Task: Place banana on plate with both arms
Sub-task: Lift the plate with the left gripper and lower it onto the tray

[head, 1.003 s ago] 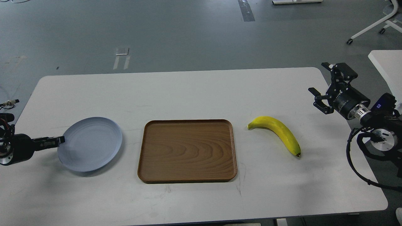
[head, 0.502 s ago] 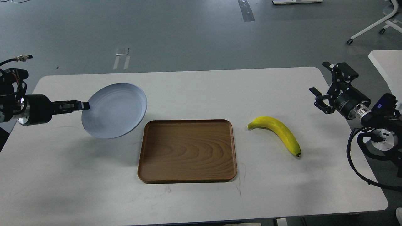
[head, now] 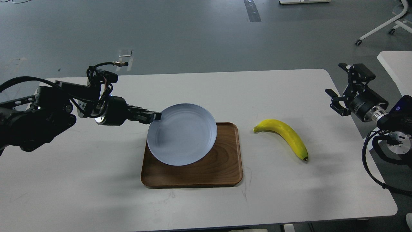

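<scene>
My left gripper (head: 155,116) is shut on the left rim of the pale blue-grey plate (head: 183,135) and holds it in the air, tilted, over the brown wooden tray (head: 222,164). The yellow banana (head: 286,138) lies on the white table to the right of the tray, its dark tip toward the front right. My right gripper (head: 341,89) is open and empty, raised near the table's right edge, well to the right of and behind the banana.
The white table (head: 96,193) holds only the tray and the banana. Black cables (head: 373,167) hang off my right arm past the table's right edge. A second white table corner (head: 396,64) and a chair base (head: 386,25) stand at the far right.
My left arm has lifted the plate off the table at the left and carried it right, until it hangs over the tray. My right gripper has drifted slightly right. The banana has not moved.
</scene>
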Robot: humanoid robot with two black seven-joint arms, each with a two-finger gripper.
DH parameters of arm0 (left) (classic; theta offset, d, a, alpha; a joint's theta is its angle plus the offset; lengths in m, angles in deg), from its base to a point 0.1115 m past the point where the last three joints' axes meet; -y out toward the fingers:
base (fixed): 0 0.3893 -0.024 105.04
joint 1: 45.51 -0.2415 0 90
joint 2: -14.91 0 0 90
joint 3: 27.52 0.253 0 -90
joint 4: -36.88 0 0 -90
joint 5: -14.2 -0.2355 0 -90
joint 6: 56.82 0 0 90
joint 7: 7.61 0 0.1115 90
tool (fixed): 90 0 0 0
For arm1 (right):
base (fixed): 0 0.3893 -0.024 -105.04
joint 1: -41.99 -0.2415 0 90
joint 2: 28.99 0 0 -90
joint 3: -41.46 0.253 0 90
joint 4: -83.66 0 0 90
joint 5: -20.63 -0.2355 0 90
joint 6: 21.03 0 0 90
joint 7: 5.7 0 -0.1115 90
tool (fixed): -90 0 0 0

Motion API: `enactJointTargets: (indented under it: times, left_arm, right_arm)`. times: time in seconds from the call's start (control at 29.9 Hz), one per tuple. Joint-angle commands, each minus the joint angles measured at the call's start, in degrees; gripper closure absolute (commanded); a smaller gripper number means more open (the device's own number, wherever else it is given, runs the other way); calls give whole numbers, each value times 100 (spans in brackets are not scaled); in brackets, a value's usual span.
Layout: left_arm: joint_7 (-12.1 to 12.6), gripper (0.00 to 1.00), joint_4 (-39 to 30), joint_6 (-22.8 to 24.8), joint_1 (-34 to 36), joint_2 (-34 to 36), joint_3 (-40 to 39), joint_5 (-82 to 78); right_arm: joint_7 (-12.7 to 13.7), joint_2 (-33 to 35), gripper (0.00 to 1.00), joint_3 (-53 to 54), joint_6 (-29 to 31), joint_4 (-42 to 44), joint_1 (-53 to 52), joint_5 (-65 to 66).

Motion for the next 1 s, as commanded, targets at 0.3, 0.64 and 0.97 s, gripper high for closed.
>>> enactJointTargets:
  times: [0.3,0.64,0.97]
  left_arm:
    - [0,100,765,-1,-30,-834,114,-22]
    - [0,100,1178,-111,-38,-1055,466,-14]
    - [0,74,1328,-226,-3,-1186,466,4]
  right_arm:
    - [0,58,0,8,0,12,20,0]
    - [0,58,0,8,0,20,46,0]
    - [0,58,0,-1,0,56,46,0]
